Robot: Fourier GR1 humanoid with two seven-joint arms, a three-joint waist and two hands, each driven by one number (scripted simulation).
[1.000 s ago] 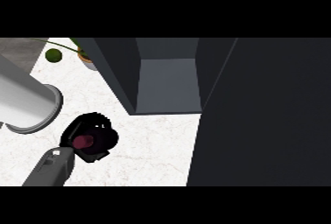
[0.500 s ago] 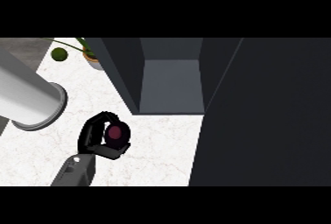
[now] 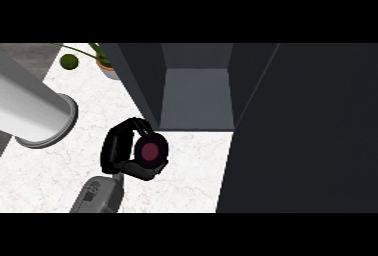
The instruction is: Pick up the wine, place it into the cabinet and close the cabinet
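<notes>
I look straight down on the wine bottle (image 3: 150, 150), which shows as a dark red round top ringed in black. My left hand (image 3: 114, 150) is shut on it, fingers curled over its far side and thumb under its near side. The grey forearm rises from the lower edge. The bottle hangs over the white marble counter (image 3: 44, 175), just in front and left of the cabinet (image 3: 198, 100). The cabinet's grey inside is open to view. Its dark door (image 3: 310, 140) stands open and fills the right side. My right hand does not show.
A big pale grey cylinder (image 3: 29, 110) reaches in from the left edge, close to my hand. A potted plant (image 3: 103, 65) and a small green round thing (image 3: 69, 61) sit at the back left beside the cabinet's wall.
My left hand has carried the wine to the right and a little farther back, closer to the cabinet's opening. The cabinet door has not moved.
</notes>
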